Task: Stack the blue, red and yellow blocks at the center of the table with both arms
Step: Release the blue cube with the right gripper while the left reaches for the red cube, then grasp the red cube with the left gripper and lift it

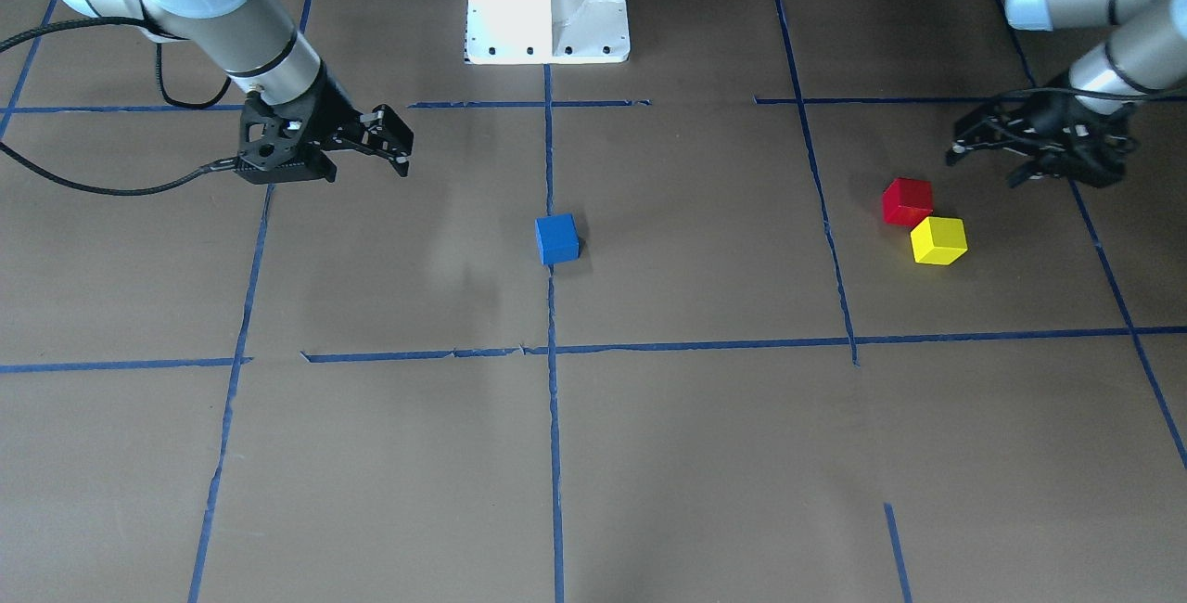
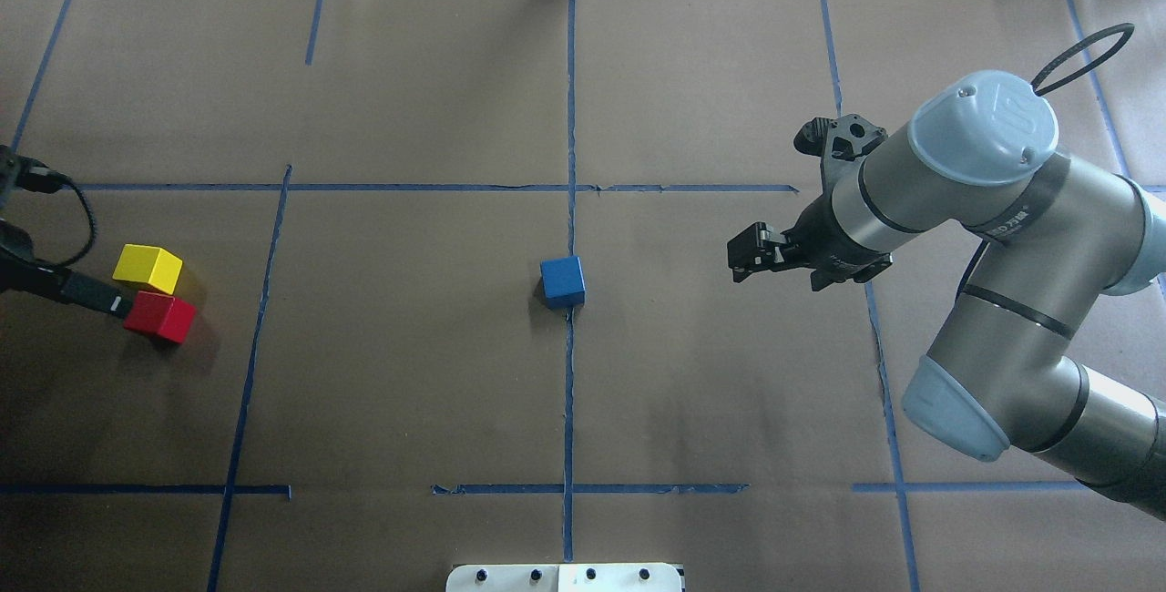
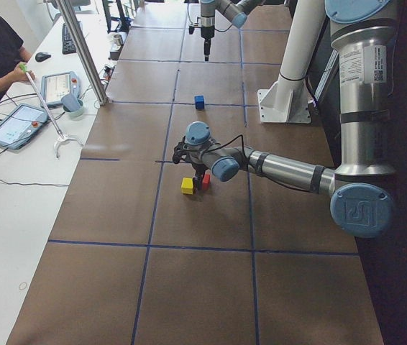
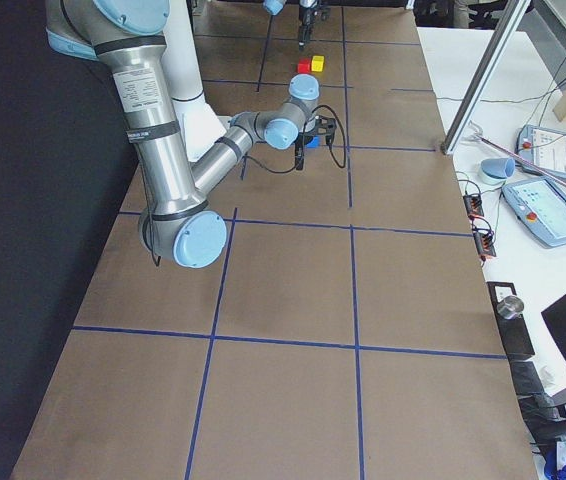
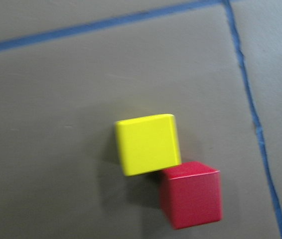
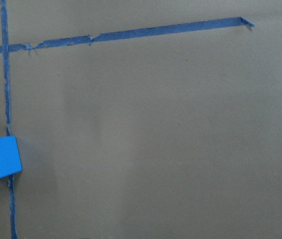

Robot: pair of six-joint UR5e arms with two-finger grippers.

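Note:
The blue block (image 1: pixel 556 238) sits on the centre tape line, also in the overhead view (image 2: pixel 562 280) and at the left edge of the right wrist view (image 6: pixel 0 158). The red block (image 1: pixel 907 201) and the yellow block (image 1: pixel 938 240) touch at a corner on my left side, both in the left wrist view: yellow (image 5: pixel 147 144), red (image 5: pixel 192 195). My left gripper (image 1: pixel 983 167) is open and empty, raised just beside the red block; one finger (image 2: pixel 91 293) shows overhead. My right gripper (image 1: pixel 394 137) is open and empty, well to the right of the blue block.
Blue tape lines grid the brown table. The white robot base (image 1: pixel 547 0) stands at the near middle edge. An operator with tablets (image 3: pixel 16 122) sits at a side bench past the far edge.

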